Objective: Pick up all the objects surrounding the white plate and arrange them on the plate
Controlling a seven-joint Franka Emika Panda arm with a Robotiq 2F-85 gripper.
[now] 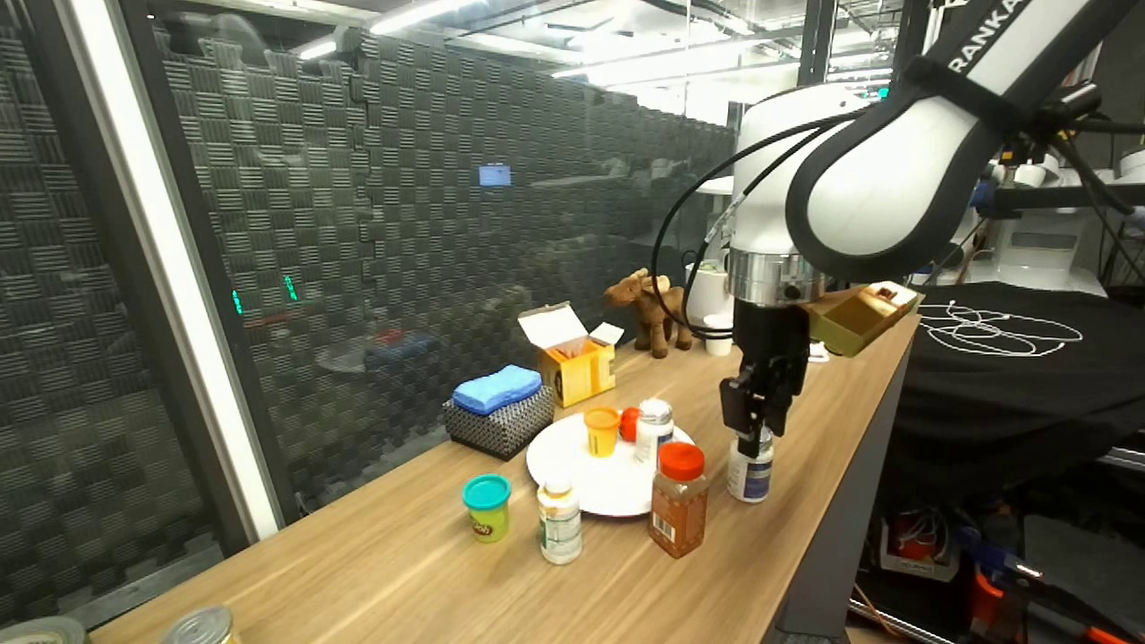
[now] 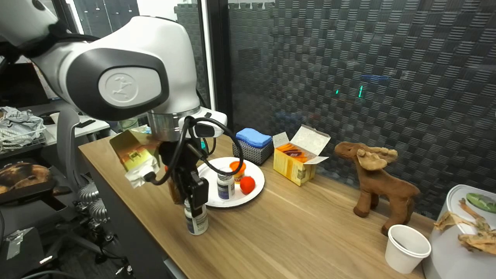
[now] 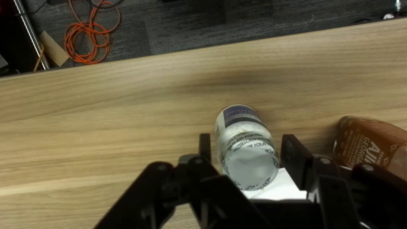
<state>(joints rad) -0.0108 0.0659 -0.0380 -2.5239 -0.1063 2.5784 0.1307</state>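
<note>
A: Where is the task's thing?

B: The white bottle (image 1: 750,483) stands upright on the worktop (image 1: 402,581), just off the rim of the plate (image 1: 617,494). The jaws straddle its top, parted slightly wider than the cap; the wrist view shows a thin gap on each side, so nothing looks gripped.

A: Then the step in hand is presumably the grasp.

B: So it seems. The next move calls for closing squarely on the bottle, lifting it above the plate's rim and lowering it upright onto the plate.

A: What shares the plate?

B: A yellow tub (image 1: 601,436), a red ball (image 2: 247,185) and a second white bottle (image 2: 225,190). That last one is nearest the jaws, and a low swing could topple it.

A: And off the plate?

B: The brown jar (image 1: 679,510), just beside the plate, is probably the main obstacle, standing near one finger (image 3: 291,152). The green tub (image 1: 488,519) and pale bottle (image 1: 561,529) also await their turn beside the plate. Past the plate sit a patterned box (image 1: 505,431) and a yellow box (image 1: 586,376); well apart from it stands a toy moose (image 2: 387,190).
</note>
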